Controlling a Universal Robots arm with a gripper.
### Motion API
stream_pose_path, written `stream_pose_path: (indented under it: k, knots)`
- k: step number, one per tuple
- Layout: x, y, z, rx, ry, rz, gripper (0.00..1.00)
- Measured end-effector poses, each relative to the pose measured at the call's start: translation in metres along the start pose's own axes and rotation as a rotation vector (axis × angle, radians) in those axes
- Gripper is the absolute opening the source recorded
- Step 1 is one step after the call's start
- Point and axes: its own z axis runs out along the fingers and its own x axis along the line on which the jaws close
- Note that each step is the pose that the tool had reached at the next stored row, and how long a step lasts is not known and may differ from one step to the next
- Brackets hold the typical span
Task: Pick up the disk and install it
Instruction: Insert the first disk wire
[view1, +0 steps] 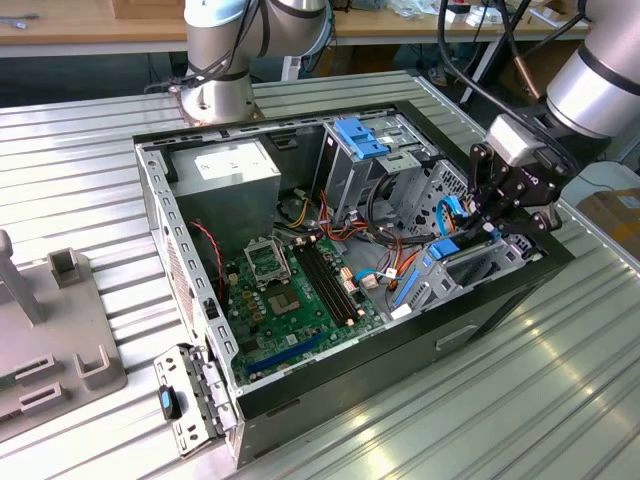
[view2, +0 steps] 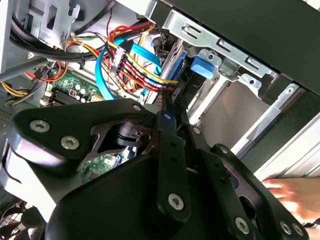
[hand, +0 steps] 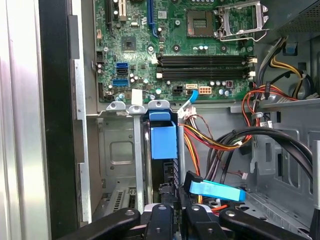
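A: Where's the disk (hand: 163, 135)?
B: Standing on edge in the drive cage (hand: 117, 150) slot, blue rail up.
A: End effector (view1: 497, 228)?
B: Nearly shut at the disk's end, opening, with the arm still.

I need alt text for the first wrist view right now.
The gripper sits low over a metal drive bay inside an open computer case, at a narrow slot where the disk stands on edge with its blue rail showing. Beyond lies the green motherboard; bundled cables run beside the bay.
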Motion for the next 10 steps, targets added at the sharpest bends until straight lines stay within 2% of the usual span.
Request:
stream_pose_path:
  k: [6, 10]
  knots:
    - [0.0016, -0.0002, 0.0044, -0.0004, 0.0001, 0.000, 0.16]
    - [0.0016, -0.0002, 0.0044, -0.0004, 0.0000, 0.000, 0.16]
